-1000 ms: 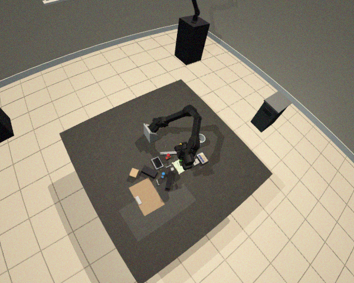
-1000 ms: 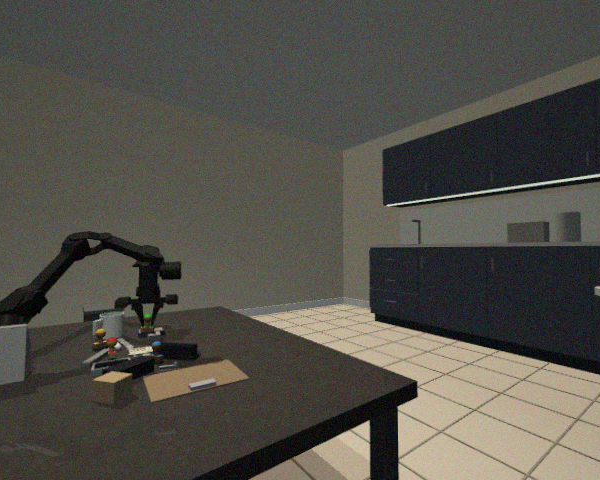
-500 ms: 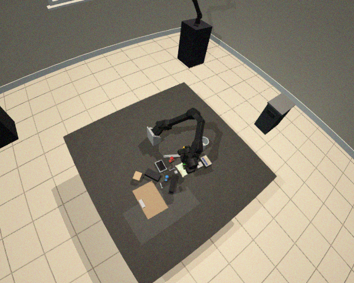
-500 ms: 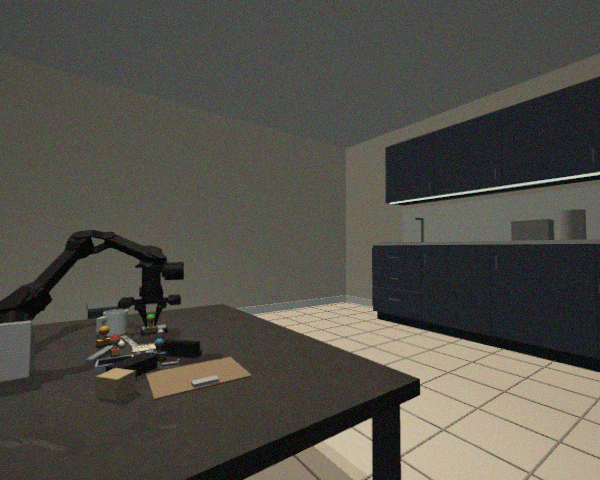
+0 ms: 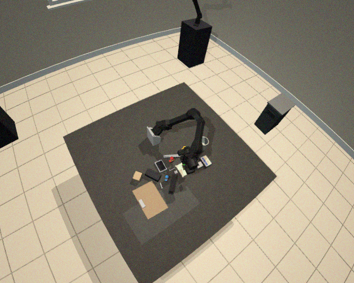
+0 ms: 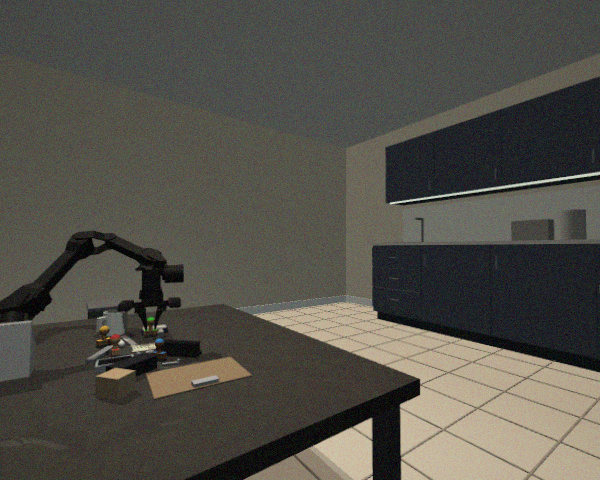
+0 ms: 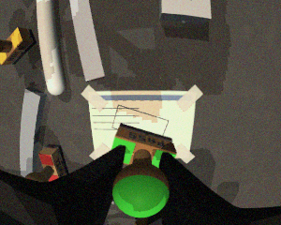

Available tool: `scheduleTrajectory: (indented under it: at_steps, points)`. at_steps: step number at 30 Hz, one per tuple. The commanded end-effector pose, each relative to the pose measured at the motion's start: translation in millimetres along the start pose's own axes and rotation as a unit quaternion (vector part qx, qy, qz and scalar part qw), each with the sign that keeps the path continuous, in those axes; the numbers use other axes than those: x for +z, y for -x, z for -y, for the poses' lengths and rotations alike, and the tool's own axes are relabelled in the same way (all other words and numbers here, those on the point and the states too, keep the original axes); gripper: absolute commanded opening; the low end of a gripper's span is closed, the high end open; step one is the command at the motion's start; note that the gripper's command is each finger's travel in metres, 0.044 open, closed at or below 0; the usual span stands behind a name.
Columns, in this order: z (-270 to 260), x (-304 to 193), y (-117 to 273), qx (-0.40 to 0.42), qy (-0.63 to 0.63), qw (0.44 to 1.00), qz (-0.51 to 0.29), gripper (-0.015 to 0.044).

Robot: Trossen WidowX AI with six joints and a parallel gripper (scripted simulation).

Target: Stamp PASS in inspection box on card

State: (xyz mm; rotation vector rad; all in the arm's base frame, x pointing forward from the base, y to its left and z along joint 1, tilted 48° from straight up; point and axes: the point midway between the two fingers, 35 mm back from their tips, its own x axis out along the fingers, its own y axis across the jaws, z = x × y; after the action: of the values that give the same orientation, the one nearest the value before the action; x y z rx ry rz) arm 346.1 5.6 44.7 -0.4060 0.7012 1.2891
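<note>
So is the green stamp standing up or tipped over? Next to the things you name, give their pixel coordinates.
Upright: the green stamp (image 6: 150, 326) (image 7: 140, 192) has its round knob on top, between the gripper's fingers (image 6: 149, 326).

Kitchen, dark cabinets (image 6: 455, 294), tap (image 6: 422, 229), tiled floor (image 5: 43, 100) (image 6: 476, 392)
</note>
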Motion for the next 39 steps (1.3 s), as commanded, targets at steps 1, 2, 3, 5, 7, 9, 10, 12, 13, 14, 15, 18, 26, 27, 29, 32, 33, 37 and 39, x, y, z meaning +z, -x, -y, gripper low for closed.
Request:
scheduleTrajectory:
  at_steps: [1,2,3,5,7,9,10,12,13,14,15,18,26,27,29,32,33,37,39]
  points:
    - [-1.5,0.0,-4.3,0.002,-0.004,1.000,0.003,0.0000]
    - [-1.5,0.0,-4.9,0.002,-0.004,1.000,0.003,0.0000]
    - [-1.5,0.0,-5.6,0.002,-0.004,1.000,0.003,0.0000]
    - [-1.6,0.0,-6.9,0.002,-0.004,1.000,0.003,0.0000]
    - [-1.7,0.0,-8.2,0.002,-0.004,1.000,0.003,0.0000]
    - [-1.7,0.1,-9.5,0.002,-0.004,1.000,0.003,0.0000]
    - [-1.8,0.1,-10.2,0.002,-0.004,1.000,0.003,0.0000]
    - [-1.9,0.1,-11.5,0.002,-0.004,1.000,0.004,0.0000]
    - [-1.9,0.1,-12.1,0.002,-0.004,1.000,0.004,0.0000]
    - [-2.0,0.1,-12.8,0.002,-0.004,1.000,0.004,0.0000]
    - [-2.0,0.2,-13.4,0.002,-0.004,1.000,0.004,0.0000]
    - [-2.2,0.2,-15.4,0.002,-0.004,1.000,0.004,0.0000]
    - [-2.7,0.4,-20.5,0.002,-0.004,1.000,0.005,0.0000]
    - [-2.7,0.4,-21.2,0.002,-0.004,1.000,0.005,0.0000]
    - [-2.9,0.5,-22.5,0.002,-0.004,1.000,0.005,0.0000]
    - [-3.1,0.5,-24.4,0.002,-0.004,1.000,0.005,0.0000]
    - [-3.2,0.6,-25.1,0.002,-0.004,1.000,0.006,0.0000]
    - [-3.5,0.7,-27.7,0.002,-0.004,1.000,0.006,0.0000]
    - [-3.6,0.7,-28.5,0.002,-0.004,1.000,0.006,0.0000]
